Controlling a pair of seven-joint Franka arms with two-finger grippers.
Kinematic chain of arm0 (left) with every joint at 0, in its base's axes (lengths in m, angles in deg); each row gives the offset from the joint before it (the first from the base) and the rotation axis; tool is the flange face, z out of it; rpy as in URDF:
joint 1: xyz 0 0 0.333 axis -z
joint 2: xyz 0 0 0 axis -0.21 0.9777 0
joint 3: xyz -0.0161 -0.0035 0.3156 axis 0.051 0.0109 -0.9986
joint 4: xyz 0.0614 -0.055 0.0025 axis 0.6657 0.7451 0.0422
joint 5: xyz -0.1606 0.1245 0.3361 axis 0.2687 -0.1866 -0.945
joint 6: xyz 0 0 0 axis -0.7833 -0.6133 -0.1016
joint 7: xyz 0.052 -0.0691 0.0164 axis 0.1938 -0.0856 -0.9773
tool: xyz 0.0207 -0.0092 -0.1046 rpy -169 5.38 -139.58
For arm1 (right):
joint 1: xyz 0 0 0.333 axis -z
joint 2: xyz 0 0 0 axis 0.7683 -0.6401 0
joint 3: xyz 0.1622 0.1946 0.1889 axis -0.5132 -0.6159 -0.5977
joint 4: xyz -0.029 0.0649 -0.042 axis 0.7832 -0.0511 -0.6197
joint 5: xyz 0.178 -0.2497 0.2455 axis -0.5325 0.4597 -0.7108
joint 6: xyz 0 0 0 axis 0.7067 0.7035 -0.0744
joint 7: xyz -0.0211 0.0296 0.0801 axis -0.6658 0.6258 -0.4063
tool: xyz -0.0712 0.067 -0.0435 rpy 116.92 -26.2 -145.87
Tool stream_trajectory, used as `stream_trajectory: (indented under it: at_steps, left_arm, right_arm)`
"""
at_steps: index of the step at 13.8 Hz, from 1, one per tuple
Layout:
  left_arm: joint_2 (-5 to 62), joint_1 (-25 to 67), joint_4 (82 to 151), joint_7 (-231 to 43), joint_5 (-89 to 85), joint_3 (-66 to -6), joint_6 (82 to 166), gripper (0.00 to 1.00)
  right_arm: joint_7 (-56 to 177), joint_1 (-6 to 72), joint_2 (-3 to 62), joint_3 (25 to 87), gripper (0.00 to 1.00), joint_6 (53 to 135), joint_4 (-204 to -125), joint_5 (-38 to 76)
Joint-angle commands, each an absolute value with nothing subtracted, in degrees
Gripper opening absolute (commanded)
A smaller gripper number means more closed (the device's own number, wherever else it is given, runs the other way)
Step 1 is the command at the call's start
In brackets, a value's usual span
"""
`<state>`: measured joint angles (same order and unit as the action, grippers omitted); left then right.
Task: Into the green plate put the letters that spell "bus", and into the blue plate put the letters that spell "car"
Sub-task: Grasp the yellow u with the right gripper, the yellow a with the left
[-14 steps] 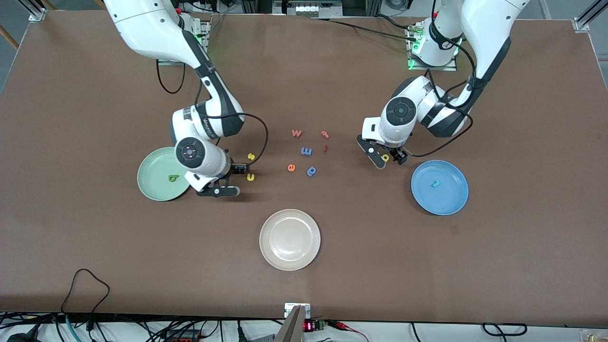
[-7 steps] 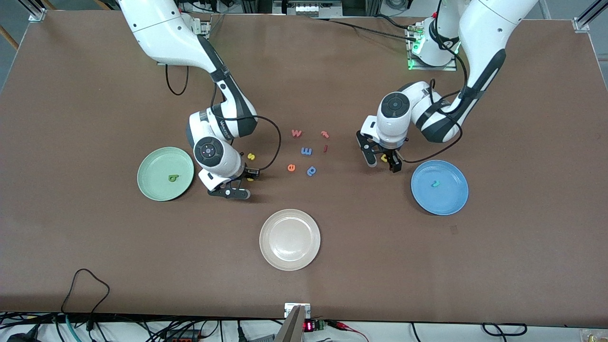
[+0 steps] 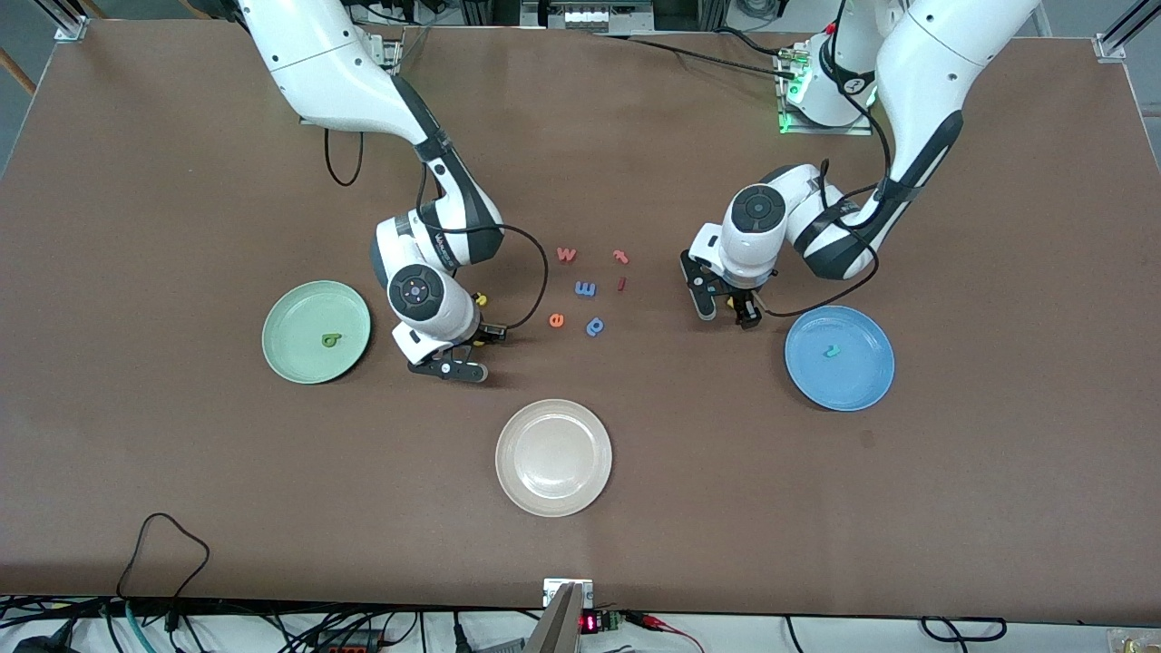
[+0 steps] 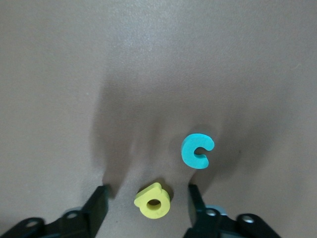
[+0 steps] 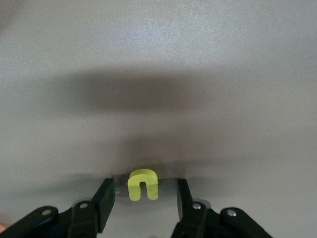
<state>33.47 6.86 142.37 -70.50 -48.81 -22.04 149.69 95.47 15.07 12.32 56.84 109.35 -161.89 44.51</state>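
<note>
While each gripper stands unclenched, yellow "a" [image 4: 153,200] sits between left gripper [image 4: 146,206]; "u" [image 5: 142,184] between right gripper [image 5: 144,198].

Three round plates lie on the table: one green plate [image 3: 290,313], one blue plate [image 3: 857,376] and one beige-white plate [image 3: 553,490], low in the middle of the frame.

Twelve toy letters show in all.
- Three are yellow: the s [image 3: 481,298], the u [image 5: 143,185] and the a [image 4: 153,201].
- Two are teal: the c [image 4: 197,150] and the teal letter [image 3: 829,351] in the blue plate.
- One is the dark green b [image 3: 331,340].
- Two are blue: the m [image 3: 586,288] and the blue letter [image 3: 595,326] below it.
- Four are red or orange: the w [image 3: 566,255], the t-like letter [image 3: 620,257], the i [image 3: 621,284] and the e [image 3: 556,319].

Two white robot arms reach in from the top of the frame: the left arm [image 3: 916,100] and the right arm [image 3: 331,68].
</note>
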Motion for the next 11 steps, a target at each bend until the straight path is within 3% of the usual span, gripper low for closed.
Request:
stream_trajectory:
  at_steps: [1,3,5,7,11]
  left_arm:
    - [33.84,5.53,142.61,-69.86,-50.42,-21.33,150.53,0.47]
    - [33.84,4.83,142.87,-69.86,-50.42,-21.24,150.53,0.34]
    - [33.75,4.65,143.13,-69.86,-50.42,-21.24,150.53,0.24]
    - [33.49,4.39,143.05,-69.95,-50.42,-21.15,150.44,0.23]
    - [29.11,3.42,141.73,-69.86,-50.33,-20.89,146.42,0.23]
  right_arm:
    - [95.84,14.34,11.28,57.22,0.45,109.19,-160.67,44.18]
    - [95.74,14.34,10.58,57.31,0.39,109.28,-160.58,44.18]
    - [95.57,14.78,10.58,57.39,0.38,109.28,-160.58,44.18]
    - [95.48,14.96,10.58,57.39,0.32,109.28,-160.49,44.26]
    - [95.48,14.61,10.58,57.39,0.04,109.8,-160.49,44.62]
